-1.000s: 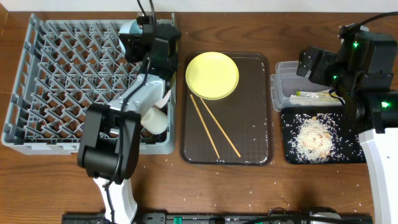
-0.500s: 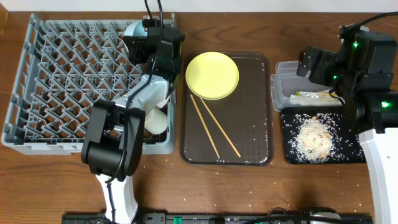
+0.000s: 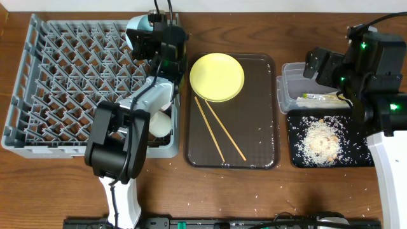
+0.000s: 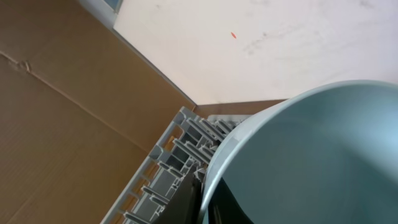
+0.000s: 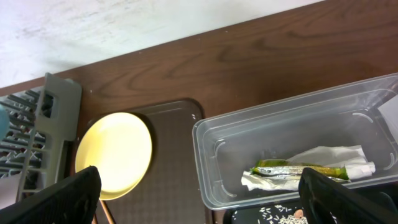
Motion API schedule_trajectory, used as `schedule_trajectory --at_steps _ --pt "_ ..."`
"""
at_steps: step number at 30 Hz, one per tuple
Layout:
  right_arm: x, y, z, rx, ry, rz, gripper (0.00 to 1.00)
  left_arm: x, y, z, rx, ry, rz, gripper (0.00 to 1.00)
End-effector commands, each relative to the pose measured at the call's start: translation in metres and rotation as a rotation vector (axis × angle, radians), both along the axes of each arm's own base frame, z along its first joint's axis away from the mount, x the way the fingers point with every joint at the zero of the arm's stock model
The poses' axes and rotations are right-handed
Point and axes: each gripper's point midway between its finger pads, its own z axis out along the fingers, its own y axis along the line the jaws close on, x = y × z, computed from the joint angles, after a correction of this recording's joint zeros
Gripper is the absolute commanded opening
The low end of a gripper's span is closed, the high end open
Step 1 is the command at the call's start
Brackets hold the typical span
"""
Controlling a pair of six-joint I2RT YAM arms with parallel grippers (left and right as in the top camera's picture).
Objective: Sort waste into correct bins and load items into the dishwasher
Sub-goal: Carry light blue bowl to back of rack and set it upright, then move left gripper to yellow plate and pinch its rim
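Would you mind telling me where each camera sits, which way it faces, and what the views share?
Overhead: above the table, looking straight down at dish rack, brown tray and black tray; left arm and right arm show.
Left wrist: at the rack's far corner, tilted up towards the wall; light blue bowl fills its lower right, left claw barely visible.
Right wrist: angled down over clear tub and yellow plate; right claw's open fingers at the lower corners.
Shared: overhead and right wrist both see plate and tub.
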Motion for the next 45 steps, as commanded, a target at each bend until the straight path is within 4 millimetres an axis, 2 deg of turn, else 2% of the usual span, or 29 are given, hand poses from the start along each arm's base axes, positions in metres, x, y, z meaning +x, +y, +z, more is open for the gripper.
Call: schedule_trajectory --at_steps 1,5,13,27,40,41,43,44,45 --pt "0.002 -0.004 0.001 0.001 -0.001 -0.025 0.99 0.002 0.005 -0.018 0.038 0.058 0.021 0.07" --pt "0.002 -0.004 0.001 0.001 -0.001 -0.025 0.99 0.005 0.005 -0.026 0.082 0.101 0.014 0.07" --pt "0.002 -0.004 0.001 0.001 -0.001 -0.025 0.99 0.008 0.0 -0.014 0.14 0.109 0.002 0.07" --pt "0.002 -0.004 0.001 0.001 -0.001 -0.025 0.99 0.006 -0.001 -0.015 0.156 0.129 0.003 0.08" --pt "0.002 -0.004 0.001 0.001 -0.001 -0.025 0.99 -0.004 -0.035 -0.02 0.189 0.173 -0.013 0.08" --pt "0.002 -0.004 0.001 0.001 -0.001 -0.025 0.99 -0.006 -0.037 -0.019 0.191 0.172 -0.005 0.09" --pt "0.002 -0.004 0.001 0.001 -0.001 -0.025 0.99 -0.01 -0.039 -0.018 0.194 0.172 0.009 0.17" --pt "0.002 -0.004 0.001 0.001 -0.001 -0.025 0.99 -0.011 -0.04 -0.018 0.195 0.171 0.016 0.26" --pt "0.002 -0.004 0.001 0.001 -0.001 -0.025 0.99 -0.014 -0.041 -0.017 0.197 0.17 0.03 0.3"
